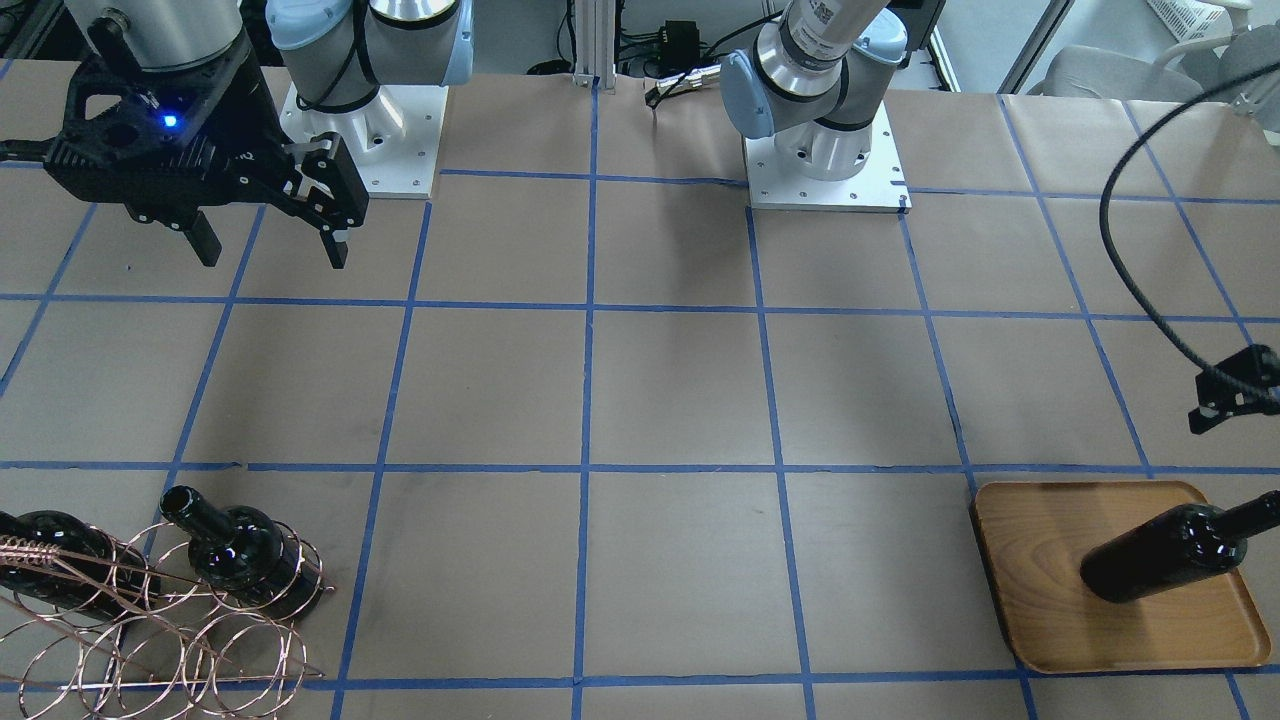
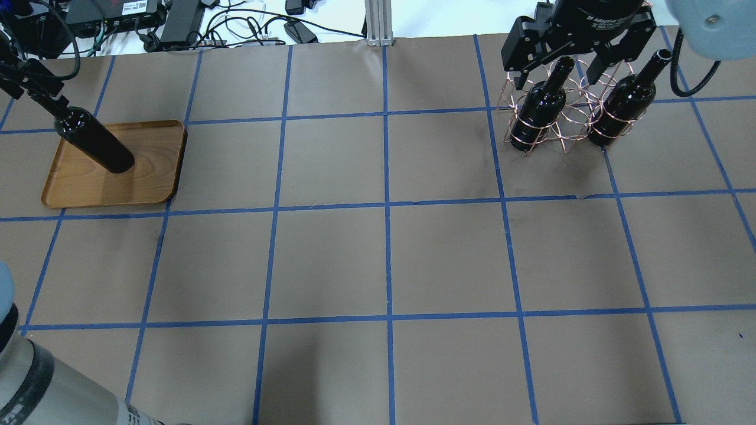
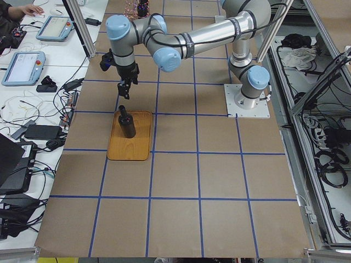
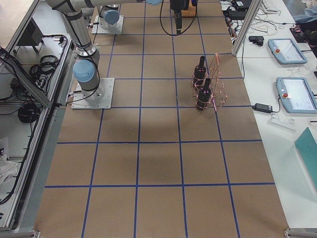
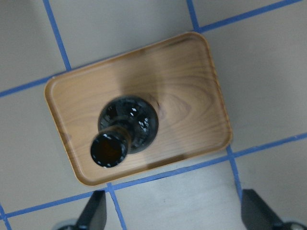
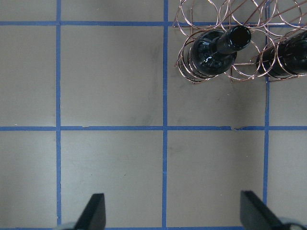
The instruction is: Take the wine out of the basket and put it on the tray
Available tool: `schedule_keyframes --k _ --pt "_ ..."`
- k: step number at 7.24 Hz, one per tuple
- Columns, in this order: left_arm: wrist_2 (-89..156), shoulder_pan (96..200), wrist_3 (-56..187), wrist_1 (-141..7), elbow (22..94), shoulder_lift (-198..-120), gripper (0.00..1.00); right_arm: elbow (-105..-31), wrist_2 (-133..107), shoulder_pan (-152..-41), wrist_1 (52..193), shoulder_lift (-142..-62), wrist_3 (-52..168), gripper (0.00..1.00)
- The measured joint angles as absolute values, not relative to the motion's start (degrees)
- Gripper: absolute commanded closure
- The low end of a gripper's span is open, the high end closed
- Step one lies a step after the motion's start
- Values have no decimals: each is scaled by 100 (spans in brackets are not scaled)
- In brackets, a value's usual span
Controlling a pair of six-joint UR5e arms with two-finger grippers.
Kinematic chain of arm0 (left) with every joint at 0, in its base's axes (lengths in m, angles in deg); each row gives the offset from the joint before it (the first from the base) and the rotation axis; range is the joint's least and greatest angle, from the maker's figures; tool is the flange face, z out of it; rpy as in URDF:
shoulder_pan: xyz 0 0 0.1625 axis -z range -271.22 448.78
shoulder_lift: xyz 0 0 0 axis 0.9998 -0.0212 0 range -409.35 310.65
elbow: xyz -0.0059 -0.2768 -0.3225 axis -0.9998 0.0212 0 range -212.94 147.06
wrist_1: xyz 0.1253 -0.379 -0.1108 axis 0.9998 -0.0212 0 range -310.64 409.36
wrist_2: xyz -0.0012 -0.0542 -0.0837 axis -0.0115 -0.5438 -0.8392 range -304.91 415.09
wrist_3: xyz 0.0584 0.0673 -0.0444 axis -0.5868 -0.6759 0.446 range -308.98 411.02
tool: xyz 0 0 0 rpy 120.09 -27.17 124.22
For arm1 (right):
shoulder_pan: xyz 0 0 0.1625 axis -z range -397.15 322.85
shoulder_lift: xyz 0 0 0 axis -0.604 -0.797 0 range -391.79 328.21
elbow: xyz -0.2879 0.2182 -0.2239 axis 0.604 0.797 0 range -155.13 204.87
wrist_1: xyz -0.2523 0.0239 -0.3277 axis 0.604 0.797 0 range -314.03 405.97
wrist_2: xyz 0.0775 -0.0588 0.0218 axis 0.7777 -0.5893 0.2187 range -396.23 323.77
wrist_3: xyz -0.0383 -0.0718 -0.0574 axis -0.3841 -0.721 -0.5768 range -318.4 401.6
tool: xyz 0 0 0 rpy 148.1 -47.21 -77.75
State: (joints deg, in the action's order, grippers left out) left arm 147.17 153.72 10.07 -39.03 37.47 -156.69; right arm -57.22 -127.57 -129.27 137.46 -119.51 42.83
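Observation:
One wine bottle (image 2: 94, 141) stands upright on the wooden tray (image 2: 153, 159). In the left wrist view I look straight down on its mouth (image 5: 109, 150) and on the tray (image 5: 182, 81). My left gripper (image 5: 175, 215) is open and empty, just above that bottle's neck and clear of it. Two more bottles (image 2: 540, 106) (image 2: 626, 100) stand in the copper wire basket (image 2: 564, 127). My right gripper (image 1: 272, 255) is open and empty, raised high and off to the robot's side of the basket (image 1: 150, 620). The right wrist view shows both bottles (image 6: 216, 50) (image 6: 288, 57) at its top edge.
The table is covered in brown paper with a blue tape grid (image 2: 387, 206). The two arm bases (image 1: 825, 165) (image 1: 370, 140) stand at the robot's side. Cables and electronics (image 2: 177, 18) lie beyond the far table edge. A black cable (image 1: 1130, 270) hangs by the left arm.

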Motion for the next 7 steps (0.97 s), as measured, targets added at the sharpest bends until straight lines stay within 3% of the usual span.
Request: schedule_keyframes --k 3,7 --pt "14746 16577 2863 -3983 4403 -14762 0 -5722 -12763 -12926 13746 -11951 4283 0" --pt "14759 17781 4665 -3972 4915 -14326 0 -5722 -12762 -12927 13746 -11951 4283 0"
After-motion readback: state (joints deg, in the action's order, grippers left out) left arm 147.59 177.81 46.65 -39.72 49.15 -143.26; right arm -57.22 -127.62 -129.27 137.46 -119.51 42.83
